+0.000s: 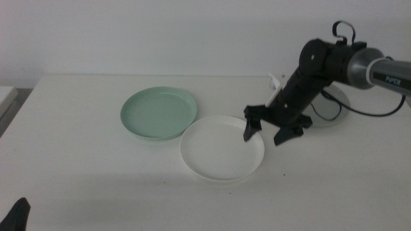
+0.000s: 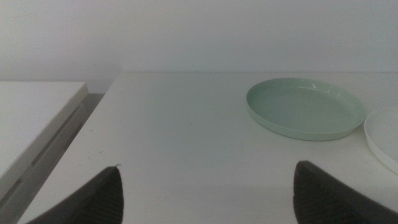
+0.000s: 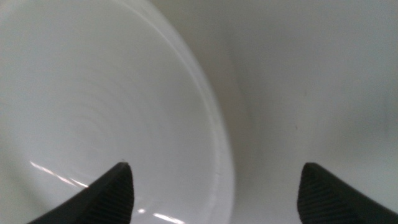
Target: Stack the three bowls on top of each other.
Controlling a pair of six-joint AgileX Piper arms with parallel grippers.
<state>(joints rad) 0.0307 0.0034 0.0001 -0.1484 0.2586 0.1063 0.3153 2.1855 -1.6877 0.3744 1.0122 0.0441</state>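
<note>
Left pincer (image 1: 17, 215) waits at the near table edge, jaws apart and holding nothing. White bowl (image 1: 222, 147) sits on the table (image 1: 83, 173), its rim touching or just overlapping the green bowl (image 1: 158, 113) beyond it. Right pincer (image 1: 274, 130) is at the white bowl's right rim, jaws spread wide: one jaw over the inside, the other outside, the rim between them, not clamped. Grey bowl (image 1: 335, 106) lies behind the right arm, largely hidden. No bowl is stacked yet. Risk: the rim is low and thin, so a shallow bite may slip off on lifting. Dragging the white bowl may also shove the green one.
</note>
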